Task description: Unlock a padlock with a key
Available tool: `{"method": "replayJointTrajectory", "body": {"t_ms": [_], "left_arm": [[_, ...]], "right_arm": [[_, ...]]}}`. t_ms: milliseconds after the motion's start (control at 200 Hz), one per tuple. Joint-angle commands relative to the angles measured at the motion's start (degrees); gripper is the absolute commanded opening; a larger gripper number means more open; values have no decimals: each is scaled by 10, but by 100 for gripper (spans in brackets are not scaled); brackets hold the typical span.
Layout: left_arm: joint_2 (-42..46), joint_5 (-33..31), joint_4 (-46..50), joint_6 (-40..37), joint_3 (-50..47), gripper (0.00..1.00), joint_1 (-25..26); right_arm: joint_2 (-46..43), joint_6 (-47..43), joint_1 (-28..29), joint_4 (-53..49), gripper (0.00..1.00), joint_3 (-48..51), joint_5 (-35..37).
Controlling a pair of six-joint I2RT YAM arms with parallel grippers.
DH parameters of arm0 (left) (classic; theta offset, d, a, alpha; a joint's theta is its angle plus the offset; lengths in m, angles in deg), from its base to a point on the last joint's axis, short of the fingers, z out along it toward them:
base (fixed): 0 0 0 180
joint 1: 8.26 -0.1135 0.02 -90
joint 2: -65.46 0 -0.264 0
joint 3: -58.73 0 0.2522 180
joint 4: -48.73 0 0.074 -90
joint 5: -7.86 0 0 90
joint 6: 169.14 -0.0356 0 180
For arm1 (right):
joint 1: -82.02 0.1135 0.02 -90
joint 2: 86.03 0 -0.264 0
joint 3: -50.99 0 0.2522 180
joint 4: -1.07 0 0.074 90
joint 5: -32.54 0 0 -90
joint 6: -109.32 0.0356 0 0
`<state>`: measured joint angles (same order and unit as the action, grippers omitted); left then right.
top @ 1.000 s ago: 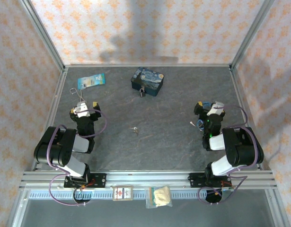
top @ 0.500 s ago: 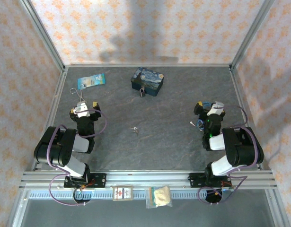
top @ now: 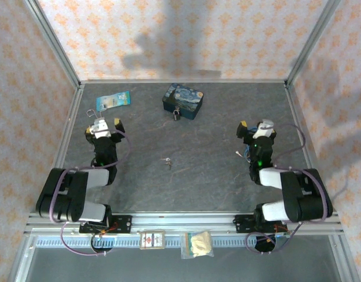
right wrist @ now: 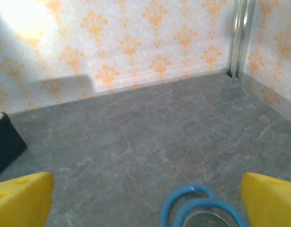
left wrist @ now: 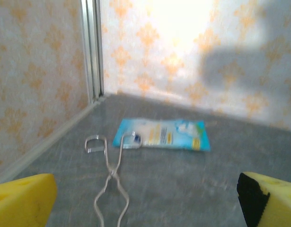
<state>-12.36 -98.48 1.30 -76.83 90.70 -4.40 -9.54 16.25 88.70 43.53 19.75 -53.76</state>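
- Padlock sits at the near face of the blue tin, far middle of the worktop. It looks small, rigid and dense, best steadied by its dark body.
- Key lies flat mid-worktop, well apart from it. It is thin, light and likely slippery, so pinch its head.
- Jaws on both arms stand wide apart, empty.

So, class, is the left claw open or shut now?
Open. The left claw holds nothing: its yellow fingers sit at opposite edges of the left wrist view, table and a wire loop between them.
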Motion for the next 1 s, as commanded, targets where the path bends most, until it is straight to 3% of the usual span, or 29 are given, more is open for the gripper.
{"method": "replayJointTrajectory", "body": {"t_ms": [0,155,265,370,510,686,821,996], "left_arm": [[47,-49,119,53,40,99,17],[86,47,205,202,75,99,24],[89,134,265,301,99,99,29],[89,210,300,350,105,99,30],[111,196,350,377,106,99,31],[141,171,341,414,78,99,12],[143,181,333,445,53,99,-23],[141,185,338,445,39,99,-44]], "right_arm": [[-50,31,12,-125,100,-48,22],[-85,73,58,-260,100,-115,-13],[-82,61,121,-355,100,-172,-35],[-56,64,196,-425,99,-227,-65],[12,60,317,-499,96,-303,-71],[131,33,444,-565,89,-405,-112],[238,-1,488,-666,81,-506,-109],[336,-24,492,-768,74,-595,-48]]}}
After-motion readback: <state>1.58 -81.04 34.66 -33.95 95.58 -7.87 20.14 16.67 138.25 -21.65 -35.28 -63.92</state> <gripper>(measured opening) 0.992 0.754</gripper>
